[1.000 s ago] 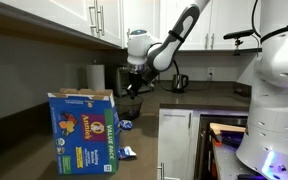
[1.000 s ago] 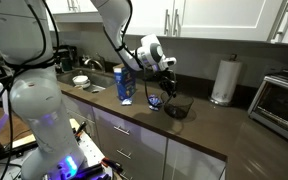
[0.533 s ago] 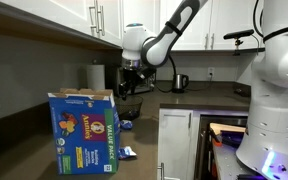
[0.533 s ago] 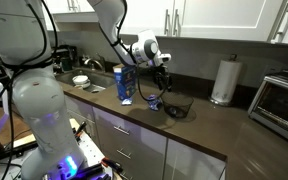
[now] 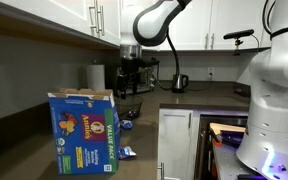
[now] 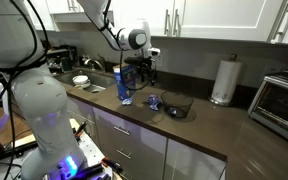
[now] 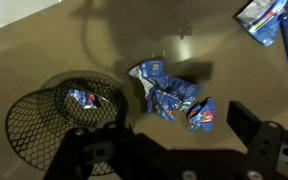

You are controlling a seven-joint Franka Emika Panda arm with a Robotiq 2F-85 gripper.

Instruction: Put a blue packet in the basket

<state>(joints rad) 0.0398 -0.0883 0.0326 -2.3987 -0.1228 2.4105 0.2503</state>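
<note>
In the wrist view a dark mesh basket [image 7: 44, 125] sits at the left with one blue packet [image 7: 81, 98] lying inside it. To its right, a pile of crinkly blue packets [image 7: 164, 92] rests on the counter, and another packet [image 7: 201, 115] lies just beside the pile. My gripper [image 7: 174, 140] hangs open and empty above these loose packets, well clear of them. In both exterior views the gripper [image 5: 132, 82] [image 6: 140, 74] is raised above the counter, off to one side of the basket [image 5: 130, 107] [image 6: 177, 104] in the second.
A big blue cardboard box [image 5: 84, 130] [image 6: 124, 84] stands on the counter, with a stray packet [image 5: 127, 152] near it. A paper towel roll [image 6: 222, 80] and a silver toaster oven [image 6: 282, 100] stand further along. A dark kettle [image 5: 179, 82] sits at the back.
The gripper has opened, risen from the basket and moved away toward the loose packets. A blue packet now lies in the basket.
</note>
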